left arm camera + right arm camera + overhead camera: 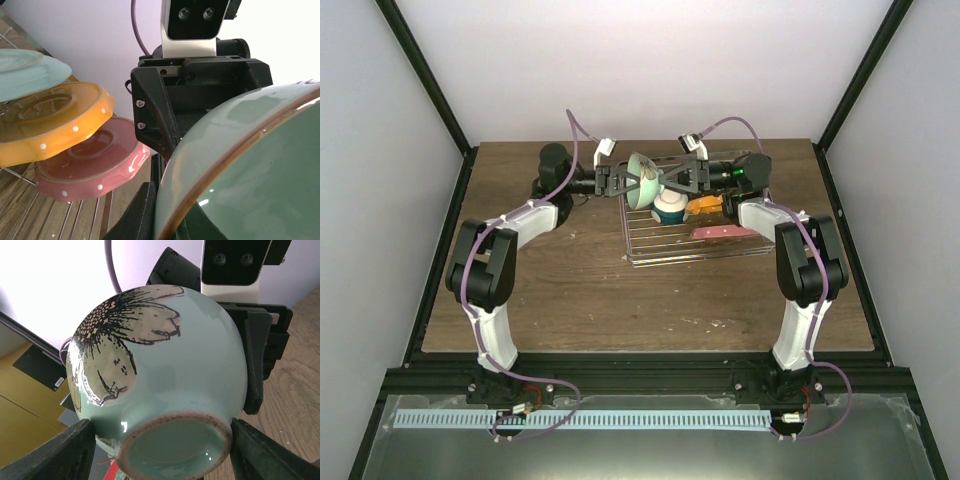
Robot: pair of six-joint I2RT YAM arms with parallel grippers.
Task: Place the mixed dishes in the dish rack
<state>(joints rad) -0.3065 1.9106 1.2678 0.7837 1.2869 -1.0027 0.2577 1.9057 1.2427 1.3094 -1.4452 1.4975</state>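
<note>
The mint-green bowl [645,178] with a black flower mark [125,330] hangs in the air over the dish rack [700,257], between both grippers. My left gripper [170,220] is shut on its brown-edged rim [240,150], one finger [132,215] outside the wall. My right gripper [162,440] faces the bowl's foot ring [175,445], and its fingers [75,450] stand open on both sides of the base. In the rack stand an orange plate underside [50,125], a pink-red dotted plate [90,165] and a mint-green plate [25,75]. A white and dark blue dish [668,208] sits below the bowl.
The rack lies on the brown wooden table [550,290] at the back right. Black frame posts [425,75] and white walls close in the sides. Both arms stretch inward from the table's left and right.
</note>
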